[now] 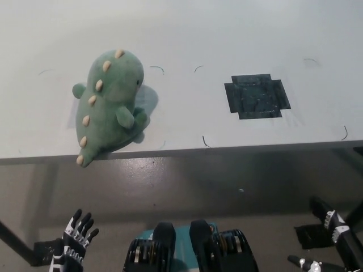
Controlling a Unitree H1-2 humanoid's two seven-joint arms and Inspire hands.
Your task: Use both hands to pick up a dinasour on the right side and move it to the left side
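Note:
A green plush dinosaur (110,106) with cream spikes sits on the left part of the white table (187,34), its tail tip hanging over the front edge. My black and white left hand (72,244) is low at the bottom left, below the table edge, fingers spread and holding nothing. At the bottom right my black right hand (330,242) is also below the table, fingers apart and empty. Both hands are far from the toy.
A dark cross-shaped patch of tape (257,95) marks the table's right side. Thin curved pen marks dot the surface. The table's front edge (227,148) runs across the picture, with grey floor below it.

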